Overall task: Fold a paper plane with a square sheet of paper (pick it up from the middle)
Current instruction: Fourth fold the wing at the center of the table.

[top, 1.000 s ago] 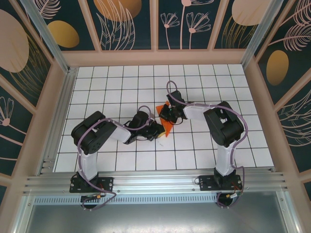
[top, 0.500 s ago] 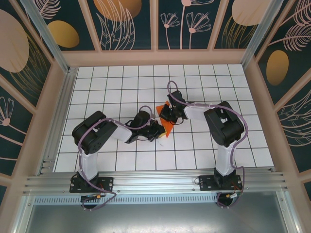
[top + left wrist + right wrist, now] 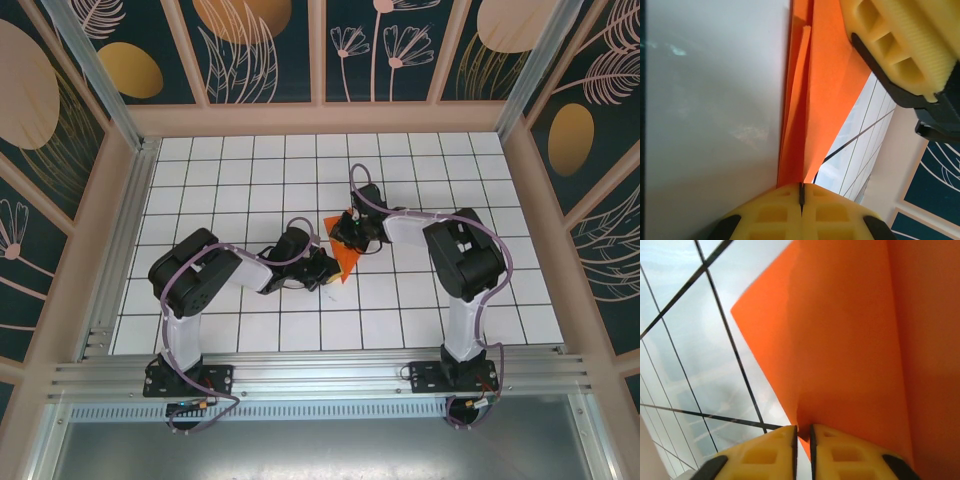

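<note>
Mid-frame from above, our left gripper [image 3: 801, 186] stays clamped on the creased orange sheet [image 3: 343, 258], while our right gripper [image 3: 802, 429] has edged up and right, jaws perhaps just parting, its grip unclear to us, so we reckon this crease is done.

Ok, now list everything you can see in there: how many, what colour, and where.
folded paper: one, bright orange, mid-table between the two claws
table: one, white tiles with dark grid lines, floor of the enclosure
wall panels: several, dark teal with pale plant patterns, around the table
rail: one, silver metal, along the near edge by the arm bases
left arm: one, black and white, reaching to the middle
right arm: one, black and white, reaching to the middle
left claw: one, yellow, shut on the folded paper
right claw: one, yellow, narrow gap, paper edge running into it
</note>
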